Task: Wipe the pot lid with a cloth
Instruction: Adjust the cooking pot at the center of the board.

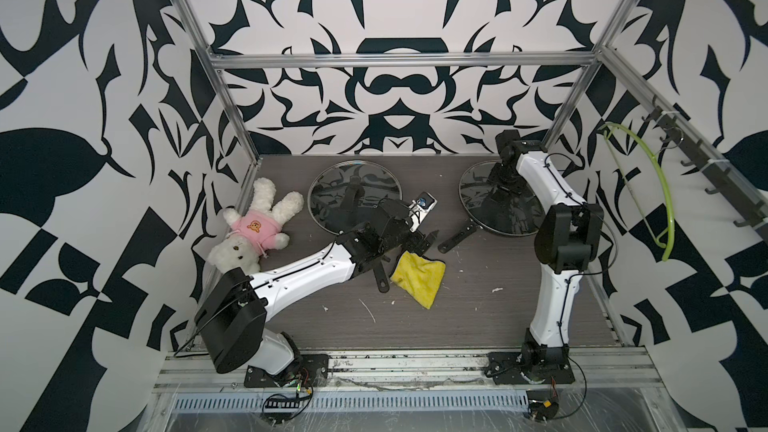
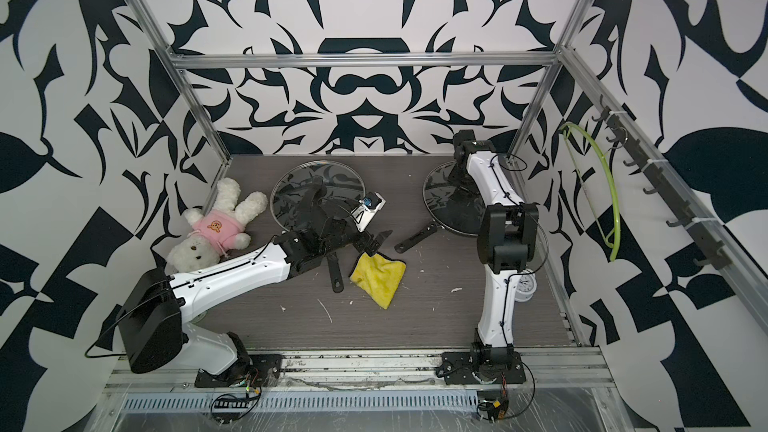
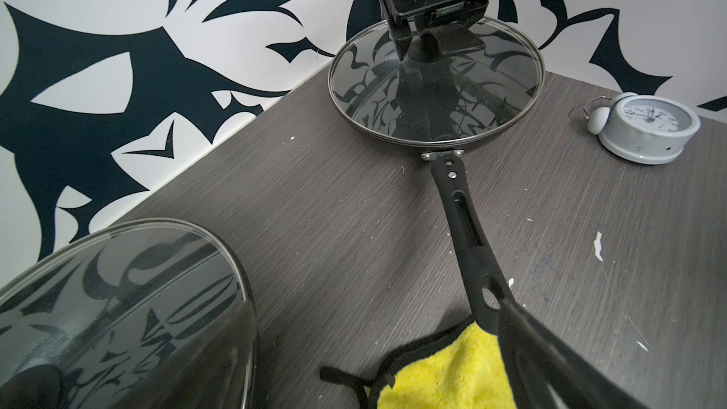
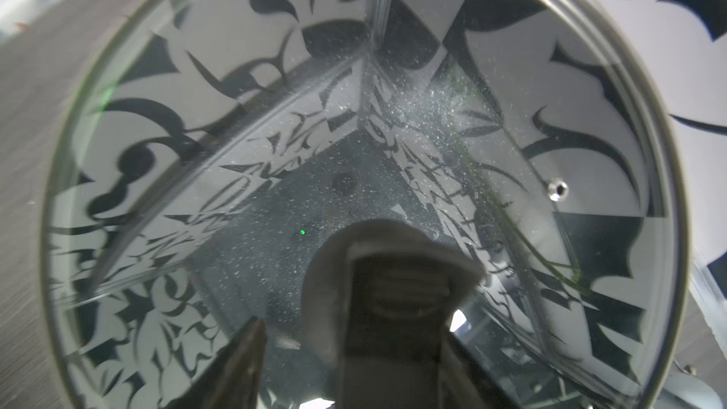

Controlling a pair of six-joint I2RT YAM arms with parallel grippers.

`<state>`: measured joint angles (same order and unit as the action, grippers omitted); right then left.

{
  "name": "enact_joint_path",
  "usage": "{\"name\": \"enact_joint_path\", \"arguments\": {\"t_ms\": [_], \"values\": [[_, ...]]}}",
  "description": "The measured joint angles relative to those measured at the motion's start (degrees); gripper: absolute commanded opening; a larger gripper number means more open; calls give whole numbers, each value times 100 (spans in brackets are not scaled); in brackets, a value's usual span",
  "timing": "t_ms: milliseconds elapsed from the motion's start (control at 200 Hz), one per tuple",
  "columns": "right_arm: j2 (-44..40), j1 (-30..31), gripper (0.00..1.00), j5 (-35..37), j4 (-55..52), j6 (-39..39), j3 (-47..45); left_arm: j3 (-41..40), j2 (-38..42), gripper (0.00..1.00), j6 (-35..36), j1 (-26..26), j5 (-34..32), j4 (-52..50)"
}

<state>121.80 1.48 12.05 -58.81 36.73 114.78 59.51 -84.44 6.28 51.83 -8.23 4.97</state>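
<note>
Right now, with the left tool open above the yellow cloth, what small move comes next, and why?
Probably lower the left tool onto the cloth and close: its jaws stand open over the cloth's edge, the cloth lies free, and the right tool is at the lid.

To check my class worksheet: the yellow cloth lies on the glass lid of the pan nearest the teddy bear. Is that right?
Not quite: the yellow cloth lies on the table, not on the glass lid of the pan nearest the teddy bear. Both top views show it.
</note>
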Motion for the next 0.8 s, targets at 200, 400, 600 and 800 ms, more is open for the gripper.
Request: {"name": "enact_joint_path", "arguments": {"t_ms": [200, 400, 600, 800], "values": [[389, -192, 40, -273, -498, 111, 719, -9, 0, 99, 46, 0, -52, 39], [529, -214, 20, -313, -804, 107, 1010, -68, 0, 99, 157, 0, -144, 85], [522, -199, 10, -420, -813, -221, 1010, -203, 4, 99, 247, 0, -225, 92], [520, -7, 8, -608, -758, -1189, 1010, -203, 26, 99, 256, 0, -216, 96]]}}
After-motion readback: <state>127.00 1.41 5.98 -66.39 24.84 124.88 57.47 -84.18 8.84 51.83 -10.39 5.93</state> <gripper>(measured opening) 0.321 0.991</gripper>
